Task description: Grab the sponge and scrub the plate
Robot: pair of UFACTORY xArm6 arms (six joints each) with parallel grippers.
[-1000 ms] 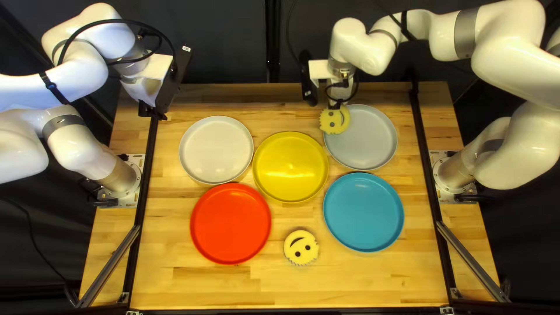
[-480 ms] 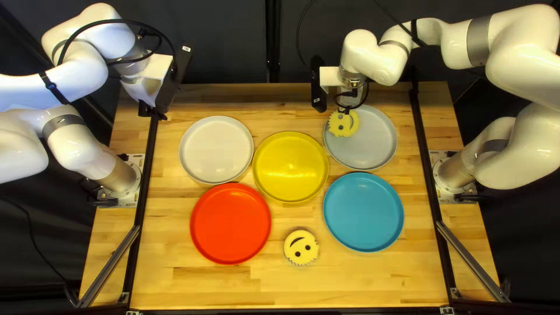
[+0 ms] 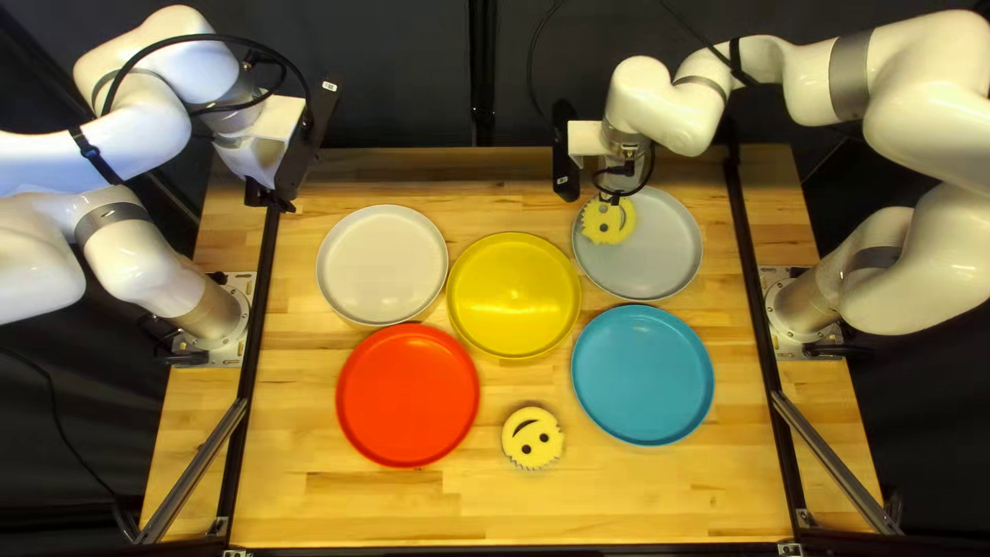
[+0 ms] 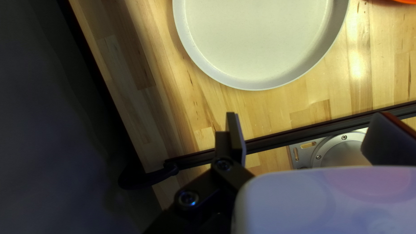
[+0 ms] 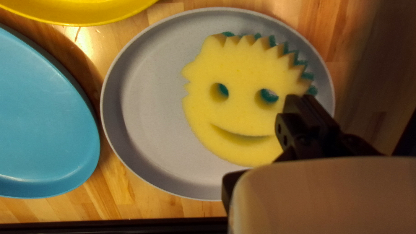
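1. Right end effector (image 3: 616,200): narrow, gripping the smiley-face sponge (image 3: 605,221) over the grey plate (image 3: 670,260).
2. Left end effector (image 3: 270,201): wide, near the white plate (image 3: 382,265).
3. 1 more smiley-face sponge (image 3: 532,437) lies between red (image 3: 407,394) and blue plates (image 3: 641,374).

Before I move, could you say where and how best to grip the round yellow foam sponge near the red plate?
I'd pinch the sponge by its smooth rim beside the smile, coming straight down: it lies flat, face up, and the jagged edge is opposite.
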